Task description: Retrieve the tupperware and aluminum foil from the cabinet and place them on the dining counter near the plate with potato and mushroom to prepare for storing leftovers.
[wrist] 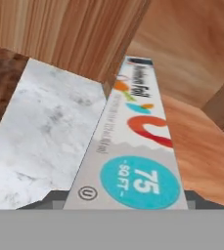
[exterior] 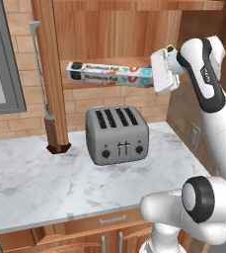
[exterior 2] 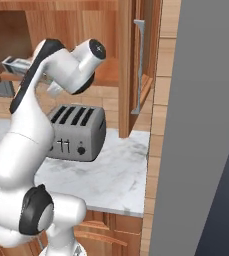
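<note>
The aluminum foil (exterior: 107,73), a long white-silver box with black lettering and coloured marks, lies level in front of the plank shelf of the open wooden cabinet (exterior: 109,29). My gripper (exterior: 155,76) is shut on its right end. In the hand view the box (wrist: 133,146) runs away from between the fingertips of the gripper (wrist: 125,197), above the shelf wood. Its dark far end (exterior 2: 16,65) pokes out behind my arm in the right base view. The tupperware, the dining counter and the plate with potato and mushroom are out of view.
A silver four-slot toaster (exterior: 117,134) stands on the marble worktop (exterior: 35,183) right under the box. The cabinet's open door (exterior: 53,74) with a long handle hangs to the left. A wooden side wall (exterior: 193,108) is close behind my arm.
</note>
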